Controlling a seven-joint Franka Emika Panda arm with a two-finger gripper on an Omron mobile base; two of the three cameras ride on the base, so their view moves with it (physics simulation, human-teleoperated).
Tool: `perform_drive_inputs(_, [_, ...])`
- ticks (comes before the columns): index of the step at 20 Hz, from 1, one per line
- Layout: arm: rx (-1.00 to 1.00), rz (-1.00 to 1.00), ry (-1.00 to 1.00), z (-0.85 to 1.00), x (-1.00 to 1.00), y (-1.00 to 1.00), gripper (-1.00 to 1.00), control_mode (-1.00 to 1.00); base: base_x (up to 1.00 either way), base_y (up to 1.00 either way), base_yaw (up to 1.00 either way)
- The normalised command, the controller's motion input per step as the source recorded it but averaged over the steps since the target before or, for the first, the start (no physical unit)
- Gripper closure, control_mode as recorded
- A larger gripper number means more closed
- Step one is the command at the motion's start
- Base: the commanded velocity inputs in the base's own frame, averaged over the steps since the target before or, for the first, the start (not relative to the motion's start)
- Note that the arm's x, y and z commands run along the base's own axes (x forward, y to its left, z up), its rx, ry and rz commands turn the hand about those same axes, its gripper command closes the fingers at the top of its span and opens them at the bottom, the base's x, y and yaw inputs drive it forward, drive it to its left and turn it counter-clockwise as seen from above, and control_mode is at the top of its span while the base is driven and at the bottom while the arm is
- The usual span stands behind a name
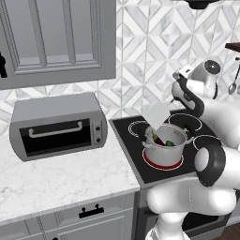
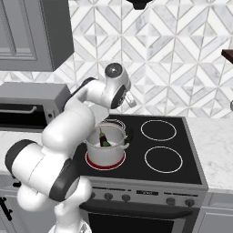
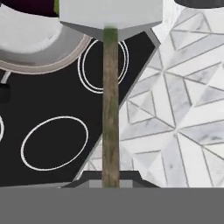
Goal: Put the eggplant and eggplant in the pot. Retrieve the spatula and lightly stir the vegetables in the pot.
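Observation:
The steel pot [image 1: 165,151] stands on the stove's front left burner, also seen from the other side [image 2: 105,154]. Two dark purple eggplants [image 1: 159,139] with green caps lie inside it [image 2: 103,139]. The spatula's light grey blade [image 1: 156,115] hangs tilted just above the pot's far rim. In the hand view its thin handle [image 3: 110,109] runs straight up from my gripper [image 3: 110,178] to the blade [image 3: 111,13], with the pot rim [image 3: 39,52] beyond at upper left. My gripper is shut on the handle; the fingertips show on both sides of it.
A grey toaster oven [image 1: 58,126] sits on the marble counter [image 1: 56,183] left of the black stove [image 2: 168,173]. Metal utensils [image 1: 233,86] hang on the tiled wall at the right. A cabinet [image 1: 51,37] hangs above the oven.

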Motion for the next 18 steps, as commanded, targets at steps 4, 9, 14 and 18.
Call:
perform_drive_inputs(4, [-0.20,0.30,-0.15,-0.02,0.01,0.00,1.00,-1.00,0.00,0.00,0.00])
perform_drive_inputs(9, [-0.18,0.24,-0.19,-0.08,0.01,0.01,1.00,-1.00,0.00,0.00,0.00])
perform_drive_inputs(14, [-0.17,0.19,-0.20,-0.10,0.04,0.03,1.00,-1.00,0.00,0.00,0.00])
perform_drive_inputs(18, [-0.17,0.19,-0.16,-0.09,0.04,0.08,1.00,-1.00,0.00,0.00,0.00])
